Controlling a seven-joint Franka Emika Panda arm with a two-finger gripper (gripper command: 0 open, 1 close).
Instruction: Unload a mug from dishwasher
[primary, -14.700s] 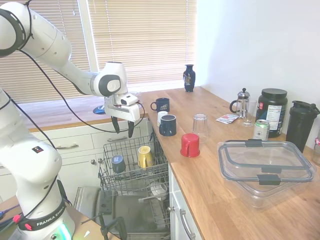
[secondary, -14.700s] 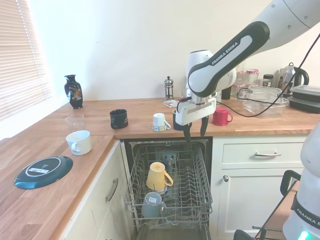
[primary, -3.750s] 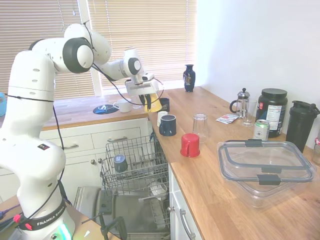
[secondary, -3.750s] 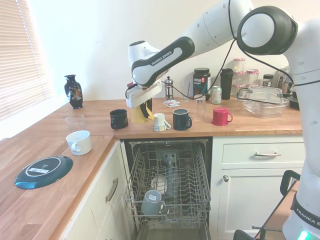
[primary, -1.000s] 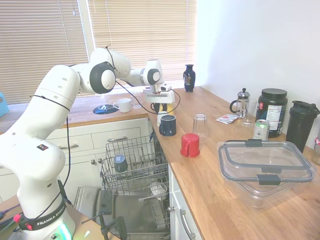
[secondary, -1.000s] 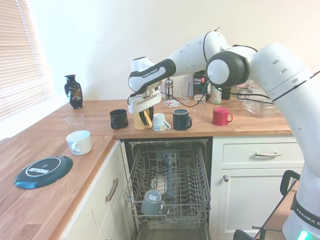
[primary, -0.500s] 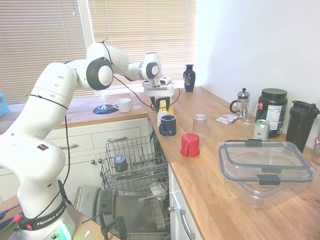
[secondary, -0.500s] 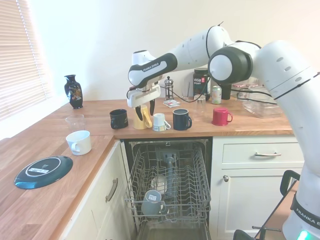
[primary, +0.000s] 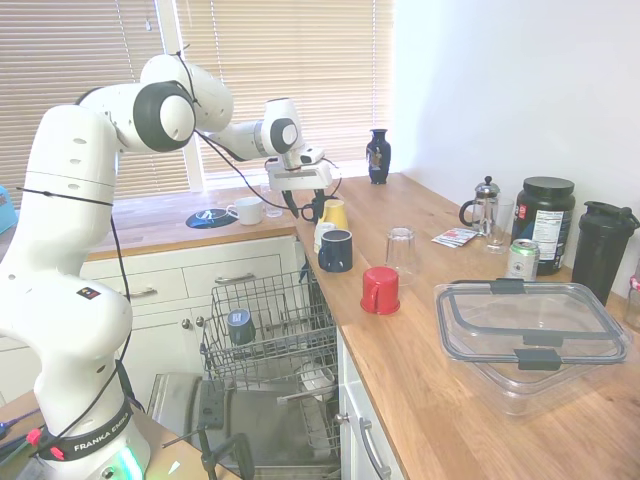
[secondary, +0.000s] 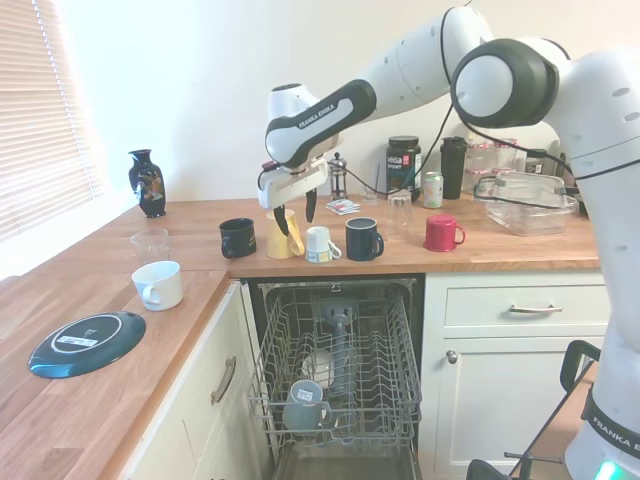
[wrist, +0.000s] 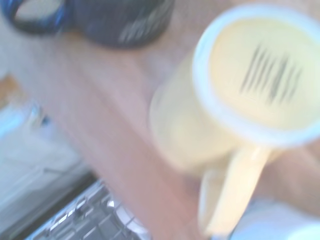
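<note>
One yellow mug stands on the wooden counter, upside down, with its flat bottom up. Its long side goes straight up and down. In the second exterior view its handle points toward the near edge of the counter and a little to the right. In the wrist view the yellow mug is blurry, and dark lines show on its bottom.

The gripper hangs just above the mug. Its two fingers are spread apart and hold nothing.

Two dark navy mugs sit on the counter. One is just to the left of the yellow mug, and the other is further right. One small white cup stands between the yellow mug and the right navy mug. One red cup is further right again.

One more white cup sits on the left counter, near one dark plate. One dark vase stands far back on the left.

The dishwasher is open under the counter, with its wire rack pulled out. One grey cup sits at the near end of the rack.
</note>
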